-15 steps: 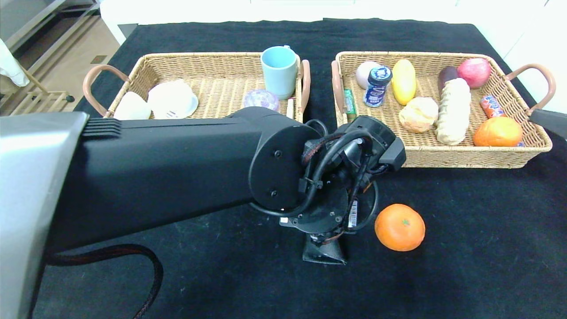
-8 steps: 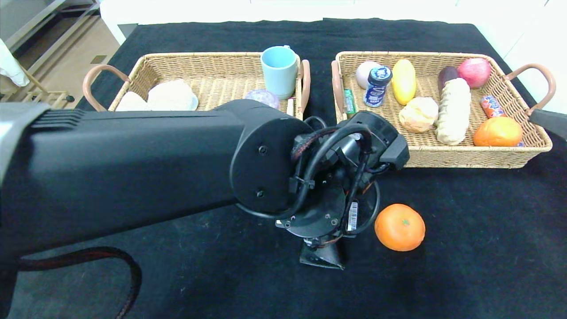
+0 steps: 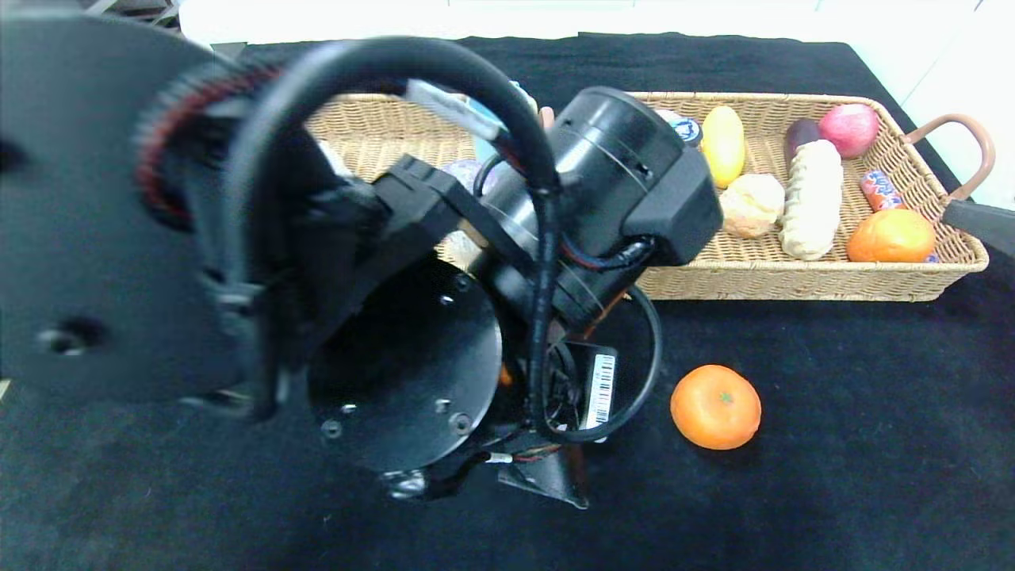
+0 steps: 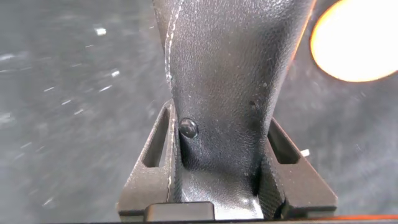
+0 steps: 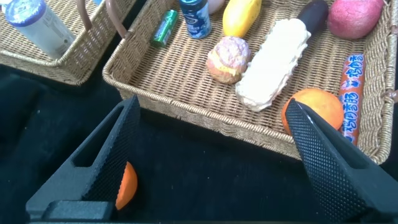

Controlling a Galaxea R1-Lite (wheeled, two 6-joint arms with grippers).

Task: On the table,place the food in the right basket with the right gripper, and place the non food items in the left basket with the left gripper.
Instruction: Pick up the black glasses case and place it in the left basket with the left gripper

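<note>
gripping a black leather-like item [image 4: 230,81], the left gripper [image 4: 227,186] has its jaws clamped on it from both sides, as the left wrist view shows; what the item is i cannot say beyond a dark pouch or sheath with a seam and a small stud. its long axis runs straight out from the jaws, away from the wrist. in the head view only a black wedge of it [image 3: 547,480] shows below the arm, at or just above the desk [image 3: 833,476]; whether it is clear of the cloth i cannot tell.

the left basket [image 3: 373,135], where this non-food item belongs, lies beyond the arm and toward the robot's left, mostly hidden by the arm itself, so the carry likely calls for a lift and a swing over the near rim.

just beside the held item, to the robot's right, an orange [image 3: 715,407] sits alone on the desk, apart from the jaws. it is food, and the right gripper [image 5: 211,168], with its jaws wide apart and empty, hangs near the front rim of the right basket [image 3: 793,277], farther from the orange than the left arm.
</note>
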